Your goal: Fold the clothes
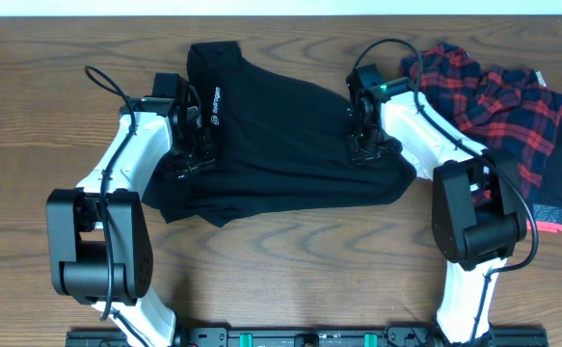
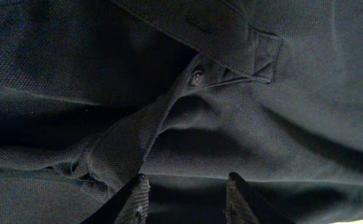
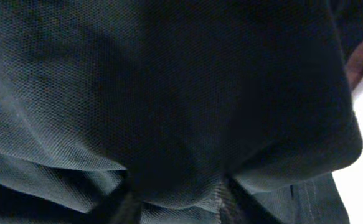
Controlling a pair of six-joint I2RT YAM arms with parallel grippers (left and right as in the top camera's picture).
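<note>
The clothes in play are a black collared shirt (image 1: 281, 145), spread crumpled across the middle of the wooden table, its small white logo (image 1: 215, 106) near the left. My left gripper (image 1: 186, 164) hovers over the shirt's left side. In the left wrist view it (image 2: 187, 186) is open, with a dark gap between the fingers, just below the collar (image 2: 200, 25) and a button (image 2: 196, 78). My right gripper (image 1: 365, 149) presses on the shirt's right side. Seen from the right wrist, it (image 3: 178, 196) is closing on a bulging fold of the black fabric (image 3: 169, 93).
A red-and-navy plaid garment (image 1: 493, 106) lies bunched at the back right, partly under my right arm. A grey and pink band (image 1: 555, 217) edges it at the far right. Bare table (image 1: 290, 280) shows in front of the shirt.
</note>
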